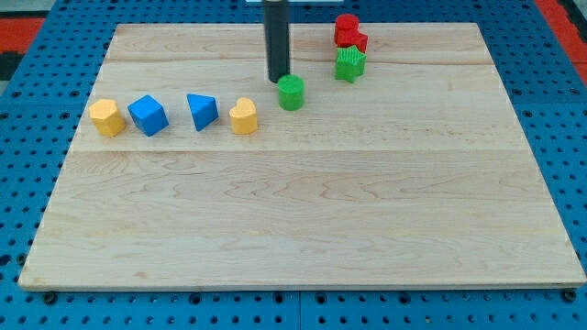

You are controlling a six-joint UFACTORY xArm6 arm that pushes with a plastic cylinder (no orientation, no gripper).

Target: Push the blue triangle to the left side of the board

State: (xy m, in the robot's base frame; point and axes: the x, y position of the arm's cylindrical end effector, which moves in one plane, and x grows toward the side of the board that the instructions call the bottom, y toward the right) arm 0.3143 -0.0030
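The rod (276, 37) enters from the view's top edge, its upper part cut off by the frame; only the dark lower length shows. My tip (278, 80) rests on the wooden board (303, 229), just beside and to the upper left of the green round block (291, 93); whether they touch cannot be told. The tool is a plain rod, with nothing to open or close, and it holds nothing. The blue triangle (202, 111) lies in the left half of the board, in a row running across the view: yellow block (106, 117) farthest left, blue cube (148, 115), then the triangle, then a second yellow heart-like block (243, 116) near it on the right. The triangle's broad edge sits toward the view's lower right and it narrows toward the upper left; its long axis is hard to fix at this size, roughly diagonal. The tip is well apart from the triangle, to its upper right, with the heart-like yellow block between them. Near the top edge, two red blocks (348, 32) stand touching or overlapping, shapes unclear; a green star-like block (349, 63) sits just below them. The far-left yellow block's exact shape is not resolvable.
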